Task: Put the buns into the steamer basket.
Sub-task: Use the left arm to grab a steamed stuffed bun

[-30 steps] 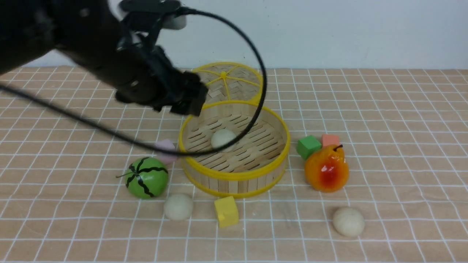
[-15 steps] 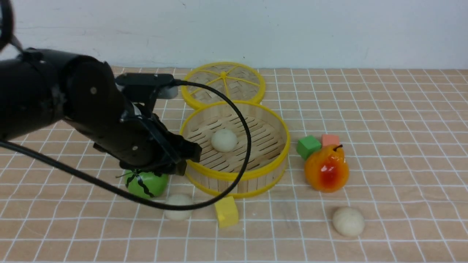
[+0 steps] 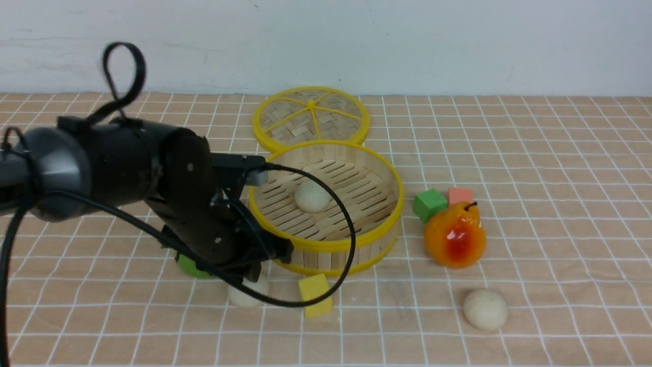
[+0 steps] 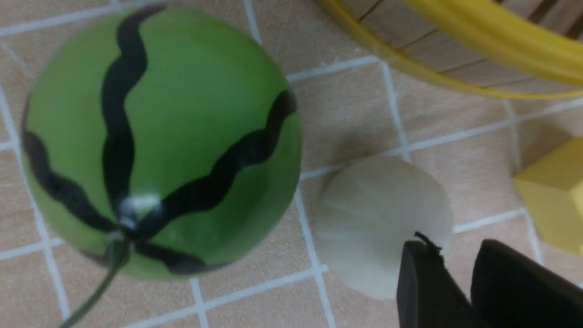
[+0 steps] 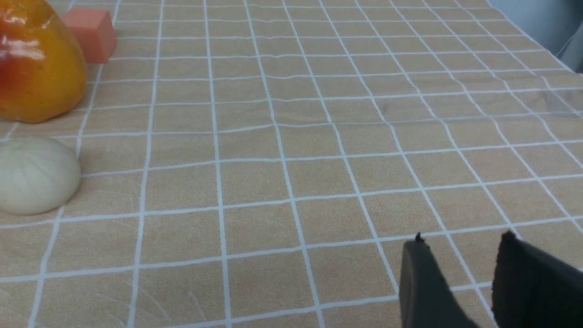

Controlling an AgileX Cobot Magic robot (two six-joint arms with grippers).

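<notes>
Down at the near left of the front view, the left gripper [image 3: 254, 275] is low over a bun [image 3: 248, 296]. That bun is tucked between the watermelon ball [image 3: 189, 267] and the yellow cube [image 3: 316, 295], just beside the near wall of the steamer basket [image 3: 326, 245]. A second bun [image 3: 311, 197] lies on the basket's slats, and the third bun [image 3: 485, 309] sits alone at near right, in front of the pear [image 3: 455, 235]. The lid [image 3: 310, 114] lies flat behind the basket, so the top is free for dropping things in.

Left wrist cam: the fingers [image 4: 423, 282] are narrow with only a slim gap. The bun is just past one tip, not in the gap, so I'd say it isn't gripped yet. The gripper has just closed, which explains the narrow jaws.

Right wrist cam: the right gripper [image 5: 464, 259] hovers over bare cloth, jaws moderately apart and empty, well apart from the third bun.

The surface is a peach tablecloth [image 3: 560, 214] with a white grid, slightly wrinkled, and there's a plain pale wall [image 3: 458, 41] behind.
</notes>
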